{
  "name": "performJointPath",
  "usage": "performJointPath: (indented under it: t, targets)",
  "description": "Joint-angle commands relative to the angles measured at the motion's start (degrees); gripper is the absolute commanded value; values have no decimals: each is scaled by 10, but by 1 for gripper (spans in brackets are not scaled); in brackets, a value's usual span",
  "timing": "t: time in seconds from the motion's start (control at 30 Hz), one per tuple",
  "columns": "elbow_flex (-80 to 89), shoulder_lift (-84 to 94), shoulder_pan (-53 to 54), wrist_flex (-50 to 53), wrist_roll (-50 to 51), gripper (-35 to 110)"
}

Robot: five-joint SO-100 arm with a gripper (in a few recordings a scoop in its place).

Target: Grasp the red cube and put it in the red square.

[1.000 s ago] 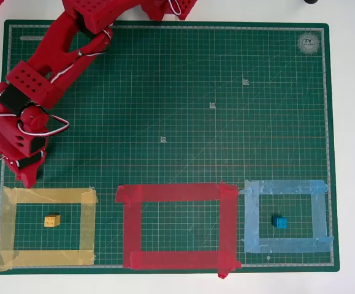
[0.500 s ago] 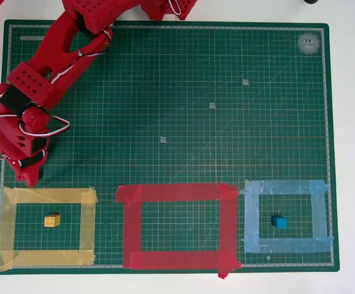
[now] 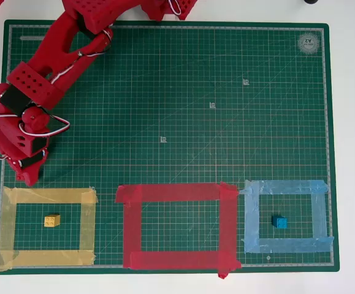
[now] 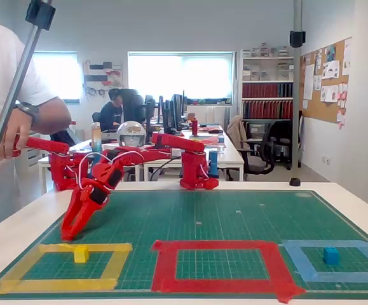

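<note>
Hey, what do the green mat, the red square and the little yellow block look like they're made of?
Green mat: looks like a matte vinyl or rubber cutting mat, printed with a white grid. Red square: wide tape strips, slightly glossy, with rough overlapping corners. Yellow block: probably moulded plastic, smooth, bright and uniform; too small to be sure.

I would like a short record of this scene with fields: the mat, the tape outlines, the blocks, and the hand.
mat: green cutting mat on a white table
yellow outline: holds a yellow block
red square: nothing inside
blue outline: holds a blue block
hand: low, near the mat, just beyond the yellow outline; whether open or shut cannot be told
red cube: cannot be made out
</note>
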Motion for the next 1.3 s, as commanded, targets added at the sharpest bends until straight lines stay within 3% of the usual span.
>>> performJointPath:
  t: [0.0, 0.57, 0.87, 1.27]
  targets:
    - [0, 24, 4, -5, -11, 15]
    - [0, 21, 2, -5, -22, 13]
    - [0, 21, 1, -5, -23, -1]
    - [-30, 69, -36, -28, -47, -1]
